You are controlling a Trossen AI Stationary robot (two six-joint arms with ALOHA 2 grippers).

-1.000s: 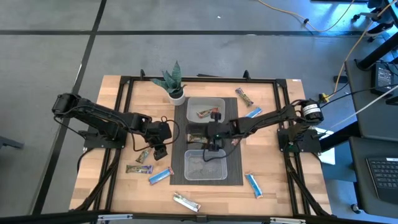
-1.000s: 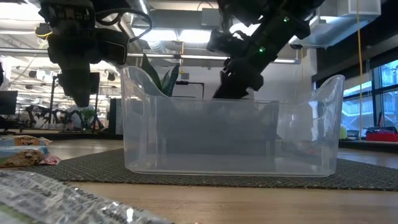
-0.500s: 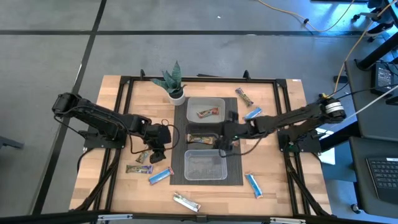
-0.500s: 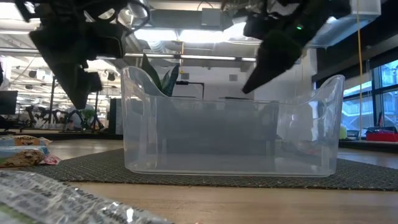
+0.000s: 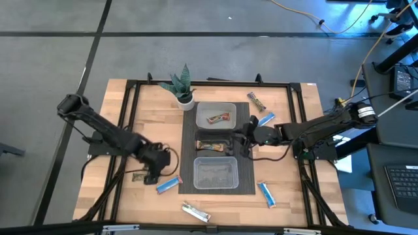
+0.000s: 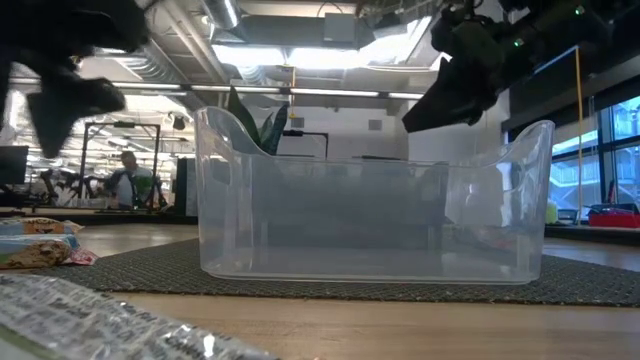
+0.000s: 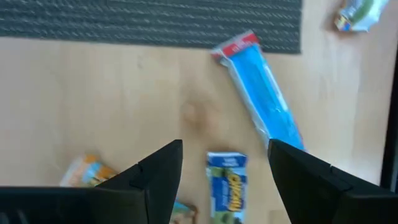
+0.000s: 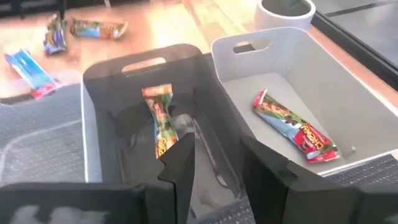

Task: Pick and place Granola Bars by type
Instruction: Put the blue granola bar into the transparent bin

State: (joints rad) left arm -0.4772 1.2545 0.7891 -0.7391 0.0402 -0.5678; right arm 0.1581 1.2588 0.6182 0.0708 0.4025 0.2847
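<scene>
The left end effector [image 7: 224, 163], fingers spread and empty, hangs over a small blue-and-yellow bar [image 7: 226, 188]; the long blue bar [image 7: 262, 102] just beside could get nudged. The right end effector [image 8: 217, 158], also parted and empty, sits above the dark middle bin [image 8: 99, 149] holding one bar [image 8: 161, 127]; the pale bin [image 8: 348, 106] holds a red one [image 8: 292, 127].

Three bins stand in a row on the mat [image 5: 251, 186], the plant [image 5: 181, 85] just behind the far bin [image 5: 216, 104], with bars scattered on the table [image 5: 287, 98] left and right of the mat.
</scene>
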